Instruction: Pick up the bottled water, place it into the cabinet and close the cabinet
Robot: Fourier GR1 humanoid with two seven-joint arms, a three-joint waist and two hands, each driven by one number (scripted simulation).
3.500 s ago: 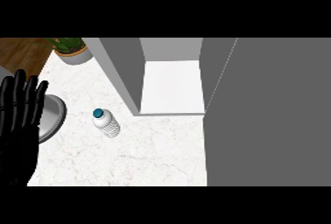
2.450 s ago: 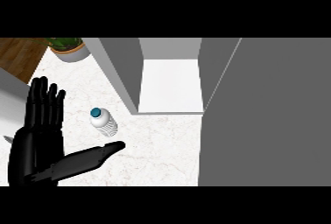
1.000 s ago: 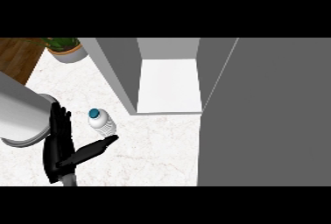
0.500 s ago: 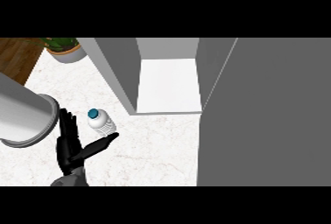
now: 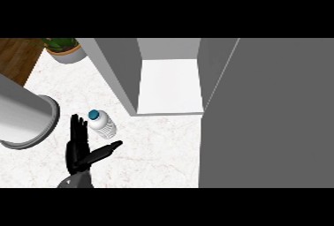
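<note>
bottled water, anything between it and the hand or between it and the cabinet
Nothing visible. The open left hand sits right beside the bottled water, and only bare counter lies between the bottle and the open cabinet.

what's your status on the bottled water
Left hand open beside bottled water, no grasp yet. Right hand out of view. Bottle on counter; cabinet open, nothing seen between them.

A home kitchen is showing here: a pale marbled surface (image 5: 163, 150) is carrying an open cabinet (image 5: 168, 84) and a potted plant (image 5: 64, 47) (wooden floor (image 5: 14, 59) beside it).
</note>
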